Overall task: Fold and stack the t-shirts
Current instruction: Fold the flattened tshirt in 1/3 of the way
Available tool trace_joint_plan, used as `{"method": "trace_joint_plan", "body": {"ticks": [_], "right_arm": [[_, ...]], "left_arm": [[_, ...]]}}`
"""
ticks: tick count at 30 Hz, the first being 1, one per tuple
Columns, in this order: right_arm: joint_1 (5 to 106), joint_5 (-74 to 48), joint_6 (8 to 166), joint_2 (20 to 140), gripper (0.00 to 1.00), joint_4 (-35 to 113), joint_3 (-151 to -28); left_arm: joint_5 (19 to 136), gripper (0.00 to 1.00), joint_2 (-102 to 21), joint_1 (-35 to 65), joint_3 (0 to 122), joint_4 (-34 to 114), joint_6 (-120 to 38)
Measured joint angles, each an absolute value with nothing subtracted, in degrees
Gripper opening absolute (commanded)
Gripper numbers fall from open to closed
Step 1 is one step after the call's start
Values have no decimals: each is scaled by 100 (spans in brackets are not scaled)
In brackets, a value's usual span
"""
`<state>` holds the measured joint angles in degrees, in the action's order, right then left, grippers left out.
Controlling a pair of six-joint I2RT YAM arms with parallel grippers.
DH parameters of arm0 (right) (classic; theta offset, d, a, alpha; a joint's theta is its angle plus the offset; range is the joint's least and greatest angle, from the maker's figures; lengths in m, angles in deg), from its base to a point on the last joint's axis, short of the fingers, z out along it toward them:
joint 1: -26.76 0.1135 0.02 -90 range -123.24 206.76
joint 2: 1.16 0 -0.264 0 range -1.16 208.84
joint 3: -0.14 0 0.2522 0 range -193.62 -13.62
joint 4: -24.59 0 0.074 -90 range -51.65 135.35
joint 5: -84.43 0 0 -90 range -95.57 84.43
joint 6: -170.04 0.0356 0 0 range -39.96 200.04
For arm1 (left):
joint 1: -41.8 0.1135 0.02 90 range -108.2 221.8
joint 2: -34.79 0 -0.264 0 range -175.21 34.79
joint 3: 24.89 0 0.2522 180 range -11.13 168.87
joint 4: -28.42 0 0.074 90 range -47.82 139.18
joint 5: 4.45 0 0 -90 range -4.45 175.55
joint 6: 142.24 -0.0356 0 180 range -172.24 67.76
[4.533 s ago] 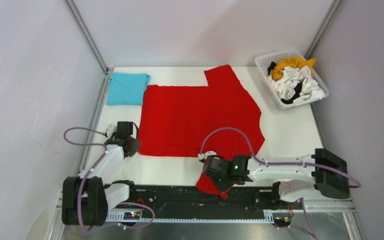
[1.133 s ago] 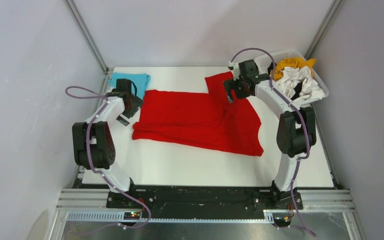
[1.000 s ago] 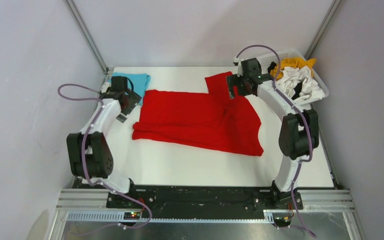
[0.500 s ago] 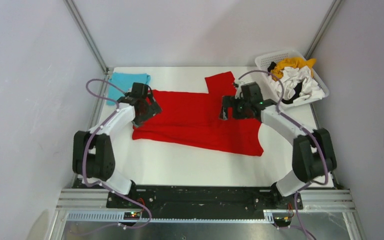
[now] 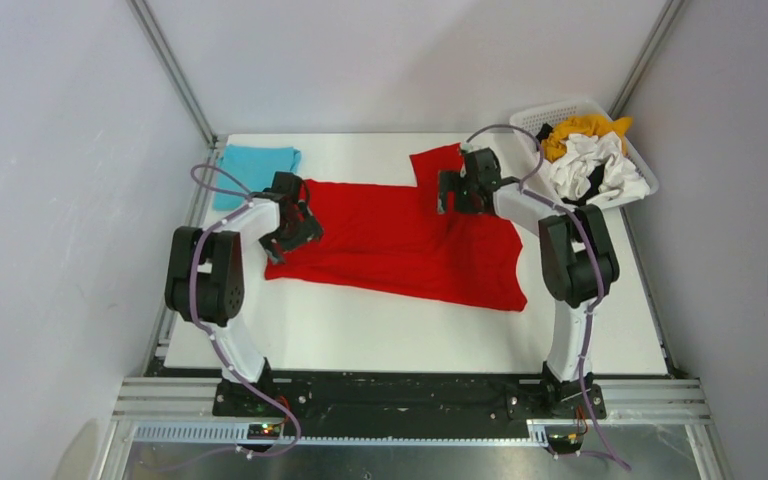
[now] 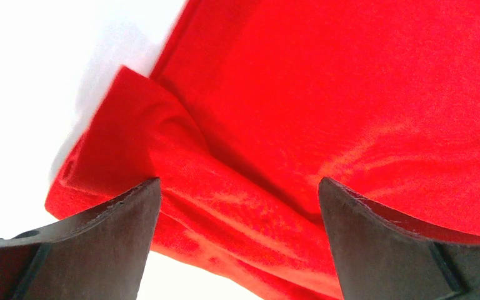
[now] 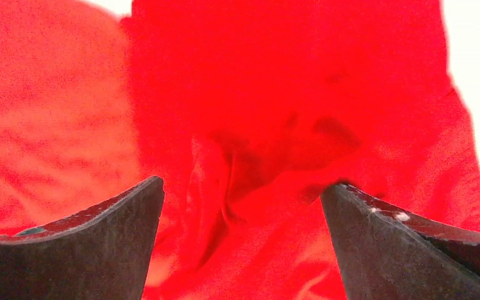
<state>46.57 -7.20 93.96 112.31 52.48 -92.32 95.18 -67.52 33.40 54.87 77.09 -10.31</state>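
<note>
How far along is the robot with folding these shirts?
Done: the turquoise shirt lies folded at the far left corner. In hand: the red shirt, half-folded, with the left gripper and right gripper open over its two ends. Left: finishing and stacking it, plus the crumpled shirts in the basket.

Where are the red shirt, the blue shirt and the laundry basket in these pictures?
red shirt (image 5: pixel 380 240), overhead view, middle of its body.
blue shirt (image 5: pixel 260 162), overhead view, its centre.
basket (image 5: pixel 560 106), overhead view, far rim.

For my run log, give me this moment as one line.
left gripper: open over red t-shirt, left end | right gripper: open over its right end, near sleeve | blue t-shirt: folded, far-left corner
</note>
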Motion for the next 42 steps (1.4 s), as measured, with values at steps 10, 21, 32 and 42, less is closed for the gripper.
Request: {"method": "trace_joint_plan", "body": {"ticks": [10, 21, 32, 42], "right_arm": [[4191, -617, 9354, 11475, 99, 4824, -10211], [4644, -716, 9494, 9202, 99, 5327, -8163], [5177, -1397, 9485, 9172, 100, 5366, -7737], [4705, -1448, 9498, 10992, 99, 4966, -8968]], "left_arm": [[9536, 100, -6846, 3609, 5725, 7716, -1125], [9372, 100, -7213, 3631, 7015, 7659, -1234], [9212, 100, -7132, 3851, 6648, 7581, -1288], [9348, 100, -5414, 3661, 4956, 7609, -1317]]}}
